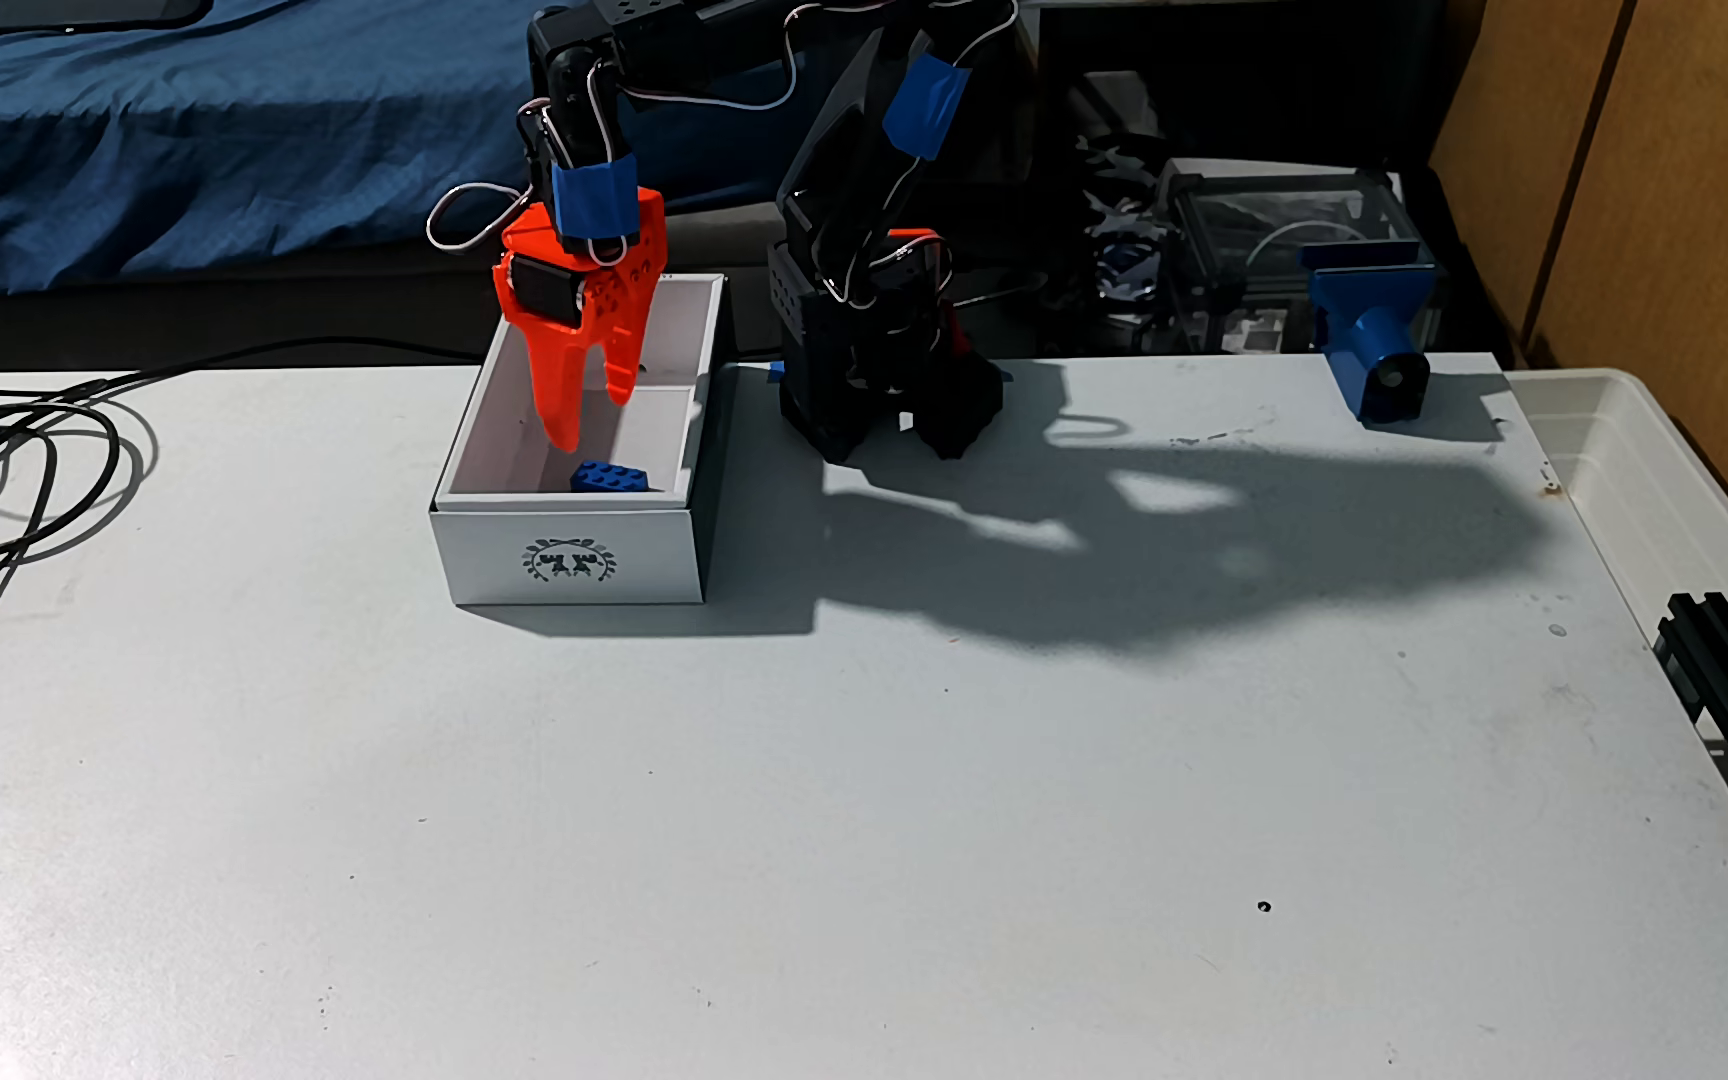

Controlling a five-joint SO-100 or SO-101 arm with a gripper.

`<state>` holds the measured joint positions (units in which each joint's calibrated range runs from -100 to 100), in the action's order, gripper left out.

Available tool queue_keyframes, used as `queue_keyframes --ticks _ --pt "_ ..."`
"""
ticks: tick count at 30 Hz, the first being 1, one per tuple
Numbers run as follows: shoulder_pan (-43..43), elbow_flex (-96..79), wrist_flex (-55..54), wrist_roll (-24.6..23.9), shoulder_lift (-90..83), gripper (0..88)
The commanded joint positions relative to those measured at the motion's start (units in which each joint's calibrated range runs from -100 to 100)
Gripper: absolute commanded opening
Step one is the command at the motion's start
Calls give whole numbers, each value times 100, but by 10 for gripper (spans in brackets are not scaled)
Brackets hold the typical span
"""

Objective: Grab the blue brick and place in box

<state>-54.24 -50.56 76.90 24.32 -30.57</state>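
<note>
In the fixed view, the blue brick (611, 478) is lying on the floor of the white cardboard box (569, 556), close to the near short wall that is carrying the dark laurel-wreath emblem (569, 562). The brick is a small, bright-blue rectangular toy piece, showing round studs on its upper face and sitting roughly flat, with its lower part hidden behind the box wall. The orange gripper (592, 424) is hanging inside the box just above the brick, pointing downward; its two fingers are spread apart with a clear gap between them and are grasping nothing. Its longer finger tip is ending just above and left of the brick. The black arm base (881, 384) is standing on the white table (839, 779) to the right of the box.
</note>
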Motion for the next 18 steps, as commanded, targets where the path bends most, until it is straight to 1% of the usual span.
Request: queue_keyframes --ticks 1,6,11,16,18 --pt "-21 78 27 -14 -76 214" --pt "-96 442 173 -14 -84 206" --pt "-118 1915 1130 -40 -67 206" --pt "-118 3370 1845 -61 -67 206" --pt "-81 3769 2103 -124 -67 179"
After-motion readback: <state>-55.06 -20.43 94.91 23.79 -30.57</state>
